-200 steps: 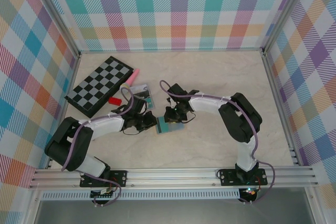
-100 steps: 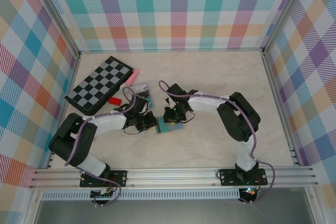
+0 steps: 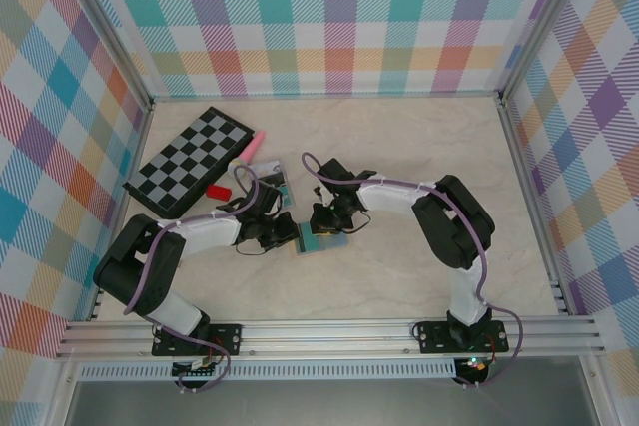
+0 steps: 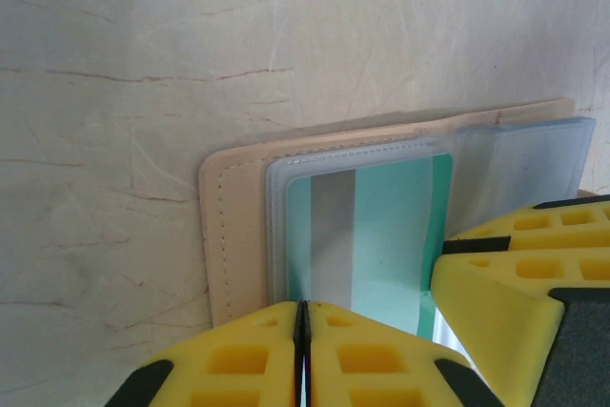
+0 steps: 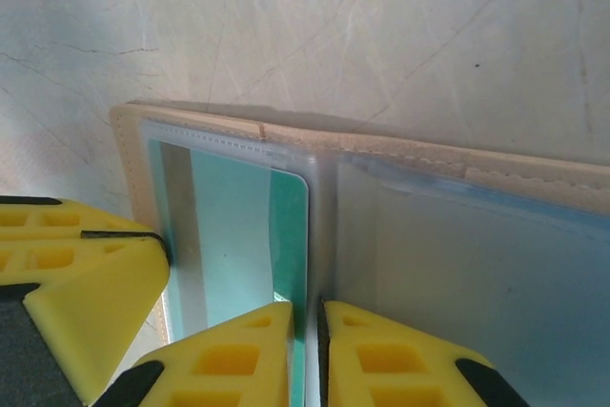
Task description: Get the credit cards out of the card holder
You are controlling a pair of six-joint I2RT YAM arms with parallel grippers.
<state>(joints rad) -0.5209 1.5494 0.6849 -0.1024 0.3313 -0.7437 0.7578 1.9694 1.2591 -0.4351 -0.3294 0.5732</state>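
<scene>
1. Top external view, surface (image 3: 419, 147): pale and marbled; it bears every item below.
2. Chessboard (image 3: 190, 164): folded, far left, well apart from the work; no part in this step.
3. Left arm (image 3: 195, 236) and right arm (image 3: 399, 194): both reach inward and meet over one item at mid-surface.
4. Card holder (image 4: 224, 235): tan, lying open and flat between the two arms, clear sleeves (image 5: 457, 254) upward.
5. Credit card (image 5: 238, 226): teal with a grey stripe, seated in one panel's sleeve; not yet out.
6. Left jaws: clenched together, tips on that panel's near edge; we judge they pin the holder down.
7. Right jaws: closed to a hairline at the middle fold beside the card; what they nip we cannot tell.
8. Handling note: we would keep the holder pinned, take the card edge alone rather than sleeve plastic, and draw it straight out slowly, so the holder neither lifts nor folds.
</scene>
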